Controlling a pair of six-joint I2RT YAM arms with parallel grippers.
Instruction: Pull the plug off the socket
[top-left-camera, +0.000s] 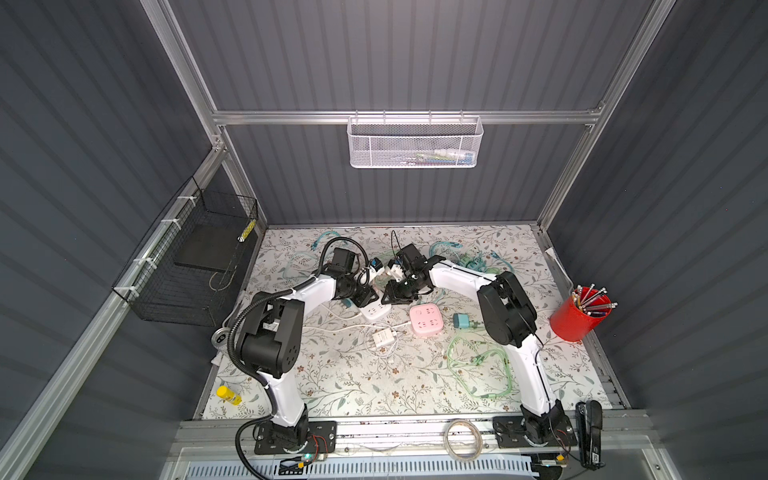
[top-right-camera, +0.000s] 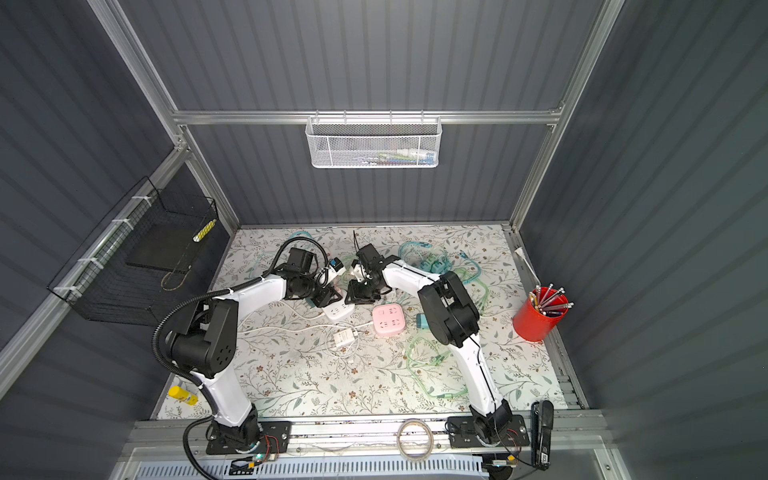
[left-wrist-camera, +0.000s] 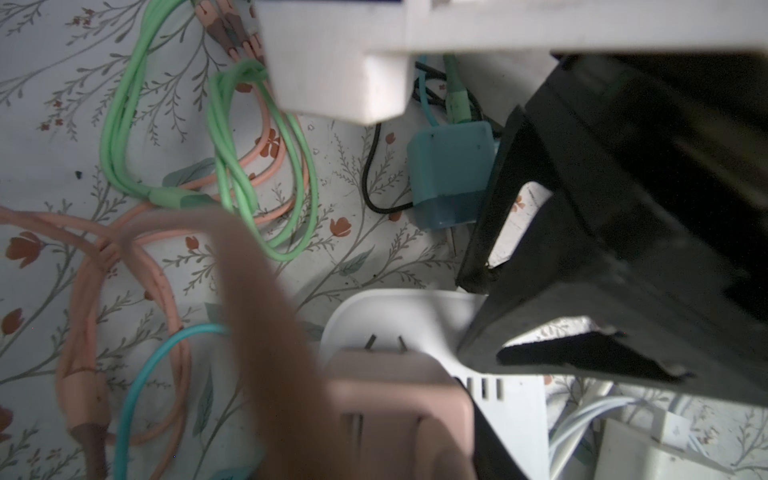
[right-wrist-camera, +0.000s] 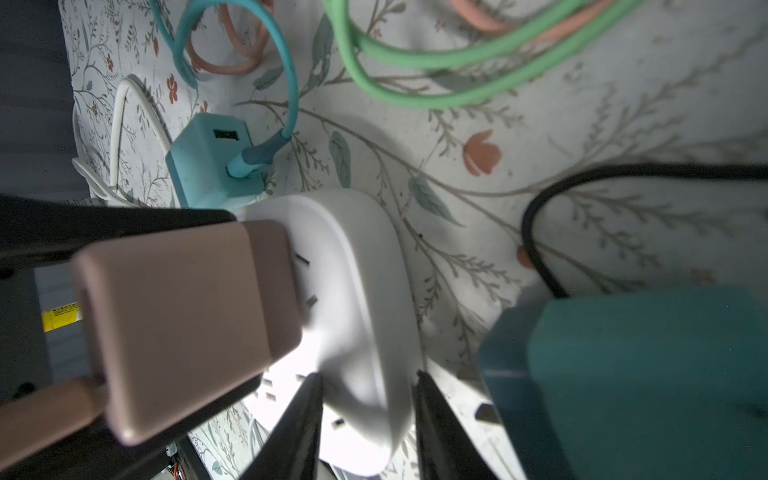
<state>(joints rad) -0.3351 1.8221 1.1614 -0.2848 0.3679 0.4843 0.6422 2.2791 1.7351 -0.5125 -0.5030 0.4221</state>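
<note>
Pink rounded plastic plug (right-wrist-camera: 183, 324), base against the white rounded plastic socket block (right-wrist-camera: 357, 270); we see left gripper (top-left-camera: 366, 296) clamped on plug, right gripper (right-wrist-camera: 368, 399) pinching socket block.

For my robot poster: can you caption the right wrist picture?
A pink plug still in the white socket, right gripper pinching the socket.

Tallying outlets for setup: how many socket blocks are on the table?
2. The white block lies near the middle in both top views, partly covered; the pink block lies just right of it, apart. More may be hidden.
</note>
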